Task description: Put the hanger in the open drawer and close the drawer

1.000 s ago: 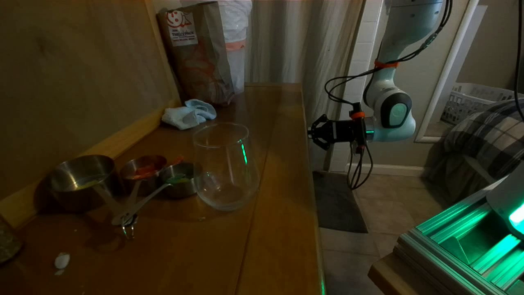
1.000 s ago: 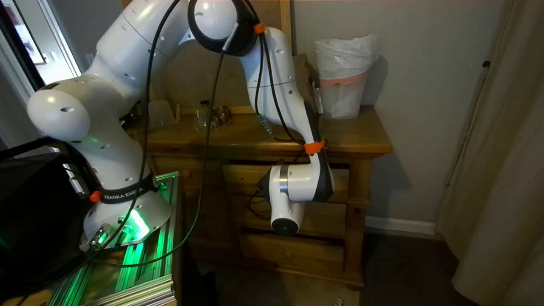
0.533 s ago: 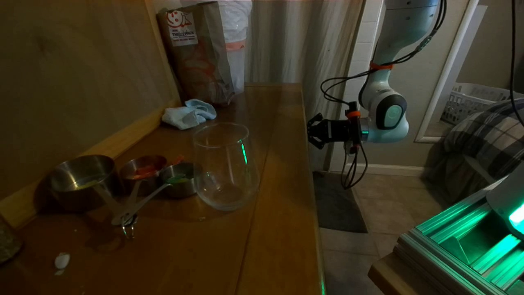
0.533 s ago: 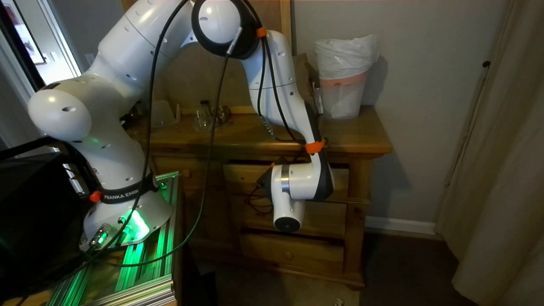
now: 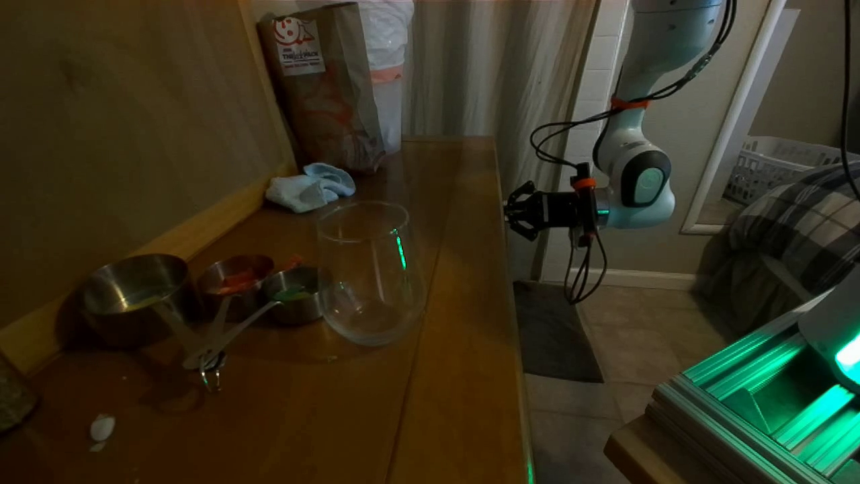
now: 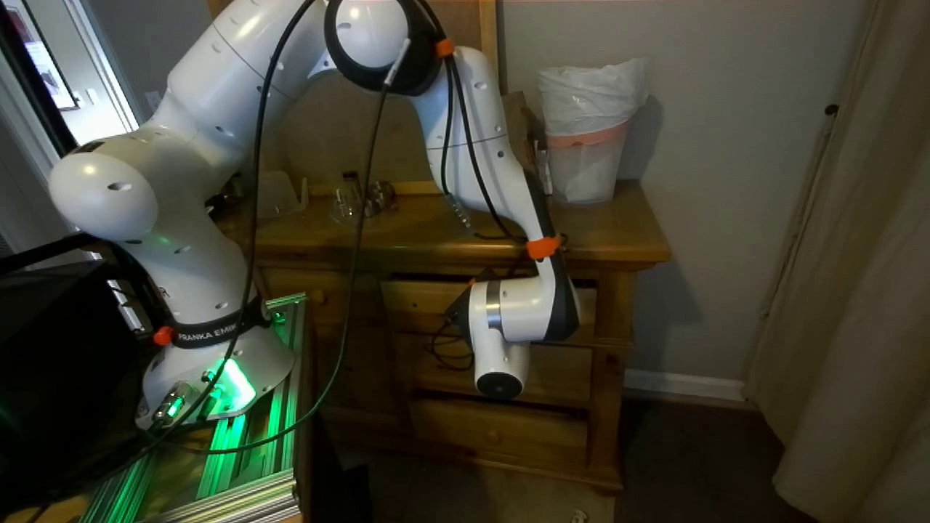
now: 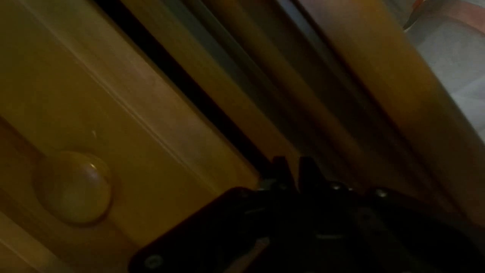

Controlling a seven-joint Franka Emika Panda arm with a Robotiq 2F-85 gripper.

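The hanger does not show in any view. In the wrist view the drawer [image 7: 125, 151], with its plain wooden front and round knob [image 7: 72, 185], fills the left side; a narrow dark gap runs along its upper edge, so it stands slightly out. An exterior view has this drawer [image 6: 414, 298] as the top one of the dresser, partly covered by the arm. My gripper [image 7: 291, 159] is at the gap, tips narrowly apart with only wood seen between them. Seen from the side, the gripper [image 5: 508, 212] is at the dresser's front edge; whether it touches the wood I cannot tell.
On the dresser top [image 5: 463, 323] stand a clear glass [image 5: 369, 282], metal measuring cups [image 5: 138, 296], a pale cloth [image 5: 310, 188] and a paper bag [image 5: 329, 101]. A lined bin [image 6: 592, 138] is at the far end. Lower drawers [image 6: 501, 428] sit beneath the arm.
My wrist has shifted slightly along the dresser front, rightward in an exterior view, and a little upward. The fingers, together a second ago, now stand slightly apart.
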